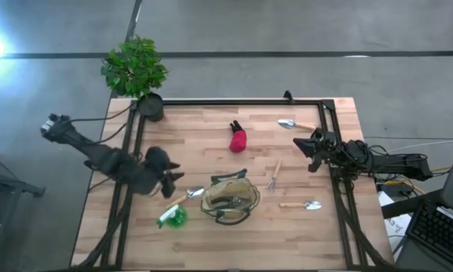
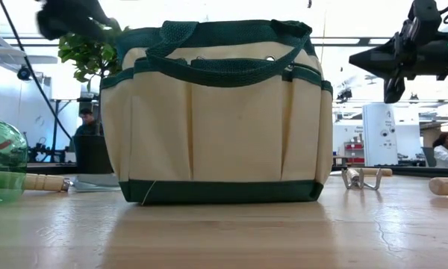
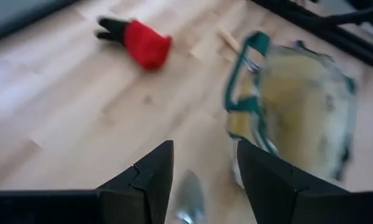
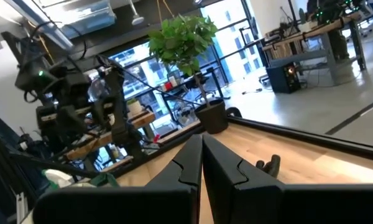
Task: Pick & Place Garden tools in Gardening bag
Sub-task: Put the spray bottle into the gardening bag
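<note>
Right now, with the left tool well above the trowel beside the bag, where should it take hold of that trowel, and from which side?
Probably the wooden handle of the trowel, not the spoon-shaped blade nearest the bag. It lies flat, handle toward the green-and-white piece, so come straight down, fingers across the handle. The left tool is open but not yet close.

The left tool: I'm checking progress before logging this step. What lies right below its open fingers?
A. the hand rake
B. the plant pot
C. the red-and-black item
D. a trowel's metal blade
D: the left tool is open over the trowel blade beside the gardening bag.
</note>
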Controlling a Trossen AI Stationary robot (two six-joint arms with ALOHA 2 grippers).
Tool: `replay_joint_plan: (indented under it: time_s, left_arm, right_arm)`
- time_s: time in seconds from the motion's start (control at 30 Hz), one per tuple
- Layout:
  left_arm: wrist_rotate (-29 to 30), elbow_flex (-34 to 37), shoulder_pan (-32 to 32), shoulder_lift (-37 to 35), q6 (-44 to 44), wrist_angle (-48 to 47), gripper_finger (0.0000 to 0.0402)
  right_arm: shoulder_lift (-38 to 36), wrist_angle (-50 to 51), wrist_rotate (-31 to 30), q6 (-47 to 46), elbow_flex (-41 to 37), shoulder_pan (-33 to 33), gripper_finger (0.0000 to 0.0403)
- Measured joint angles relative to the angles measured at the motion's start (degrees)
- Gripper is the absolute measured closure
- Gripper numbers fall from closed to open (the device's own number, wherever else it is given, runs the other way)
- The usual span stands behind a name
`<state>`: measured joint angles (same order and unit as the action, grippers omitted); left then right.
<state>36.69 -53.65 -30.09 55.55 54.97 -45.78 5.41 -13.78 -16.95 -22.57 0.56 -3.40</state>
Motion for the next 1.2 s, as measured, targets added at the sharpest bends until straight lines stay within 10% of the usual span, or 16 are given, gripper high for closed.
replay_joint_plan:
  time_s: [0.3,0.63,1.2]
  left_arm:
    - [-12.1,-6.2,-6.4,4.4,12.3,-3.4,0.0222]
    - [-36.0,-30.1,-6.0,23.1,23.3,-32.5,0.0256]
    - [-47.8,-38.1,-3.2,35.0,23.1,-38.7,0.0231]
  right_arm:
    - [0.0,-0.1,-1.7,0.0,0.0,0.0,0.0394]
    - [0.0,-0.2,-4.1,-0.8,0.0,0.0,0.0394]
    - [0.0,-0.2,-4.0,-1.0,0.0,0.0,0.0394]
